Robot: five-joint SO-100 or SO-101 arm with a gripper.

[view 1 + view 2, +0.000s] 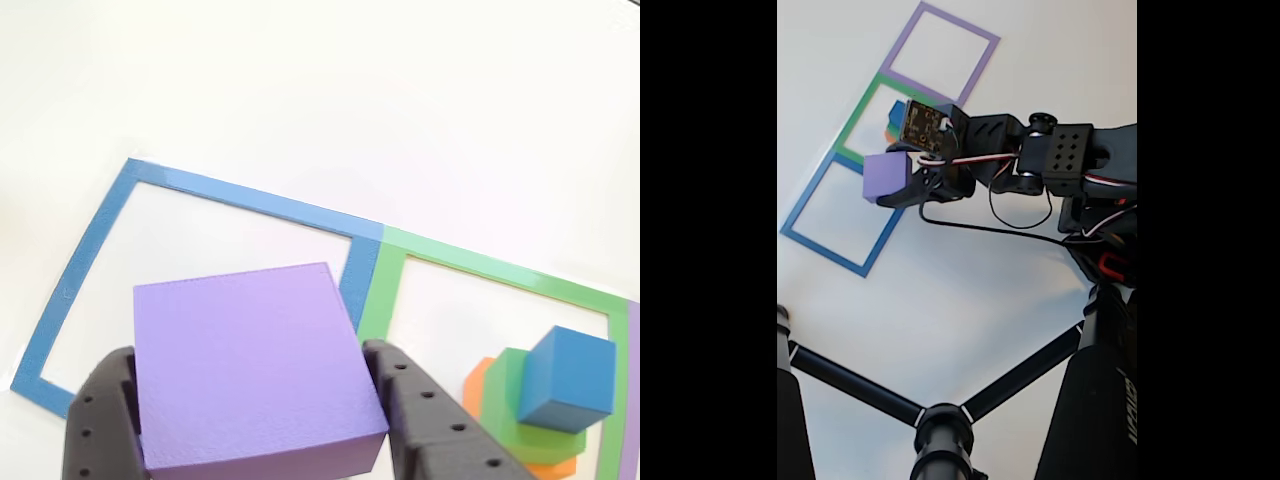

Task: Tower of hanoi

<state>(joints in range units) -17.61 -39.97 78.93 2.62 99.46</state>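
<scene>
Black two-finger pincer (255, 420) pinching the widest flat matte purple square block (255, 375), one finger pressed on each side, block raised over the blue tape square outline (90, 260) in the other view. In the fixed view, same pincer (902, 183) carrying the purple block (885, 175) above the white surface (970, 290), at the near corner of the blue outline (840, 220).

Probably mid-transfer, with lowering into a square to come. Best done by keeping the block level, centring it inside the tape border, descending straight, and spreading the fingers only once the base sits flat. Worth steering wide of the neighbouring stack.

Purple block: broad, low, slightly textured top, crisp edges. Just beside, inside the green tape square outline (470, 265), a stack: orange square block (480, 380) at the bottom, smaller green square block (510, 410) on it, small blue cube (568, 378) on top, each turned a little against the other. Purple tape outline (940, 45) farther on.
</scene>
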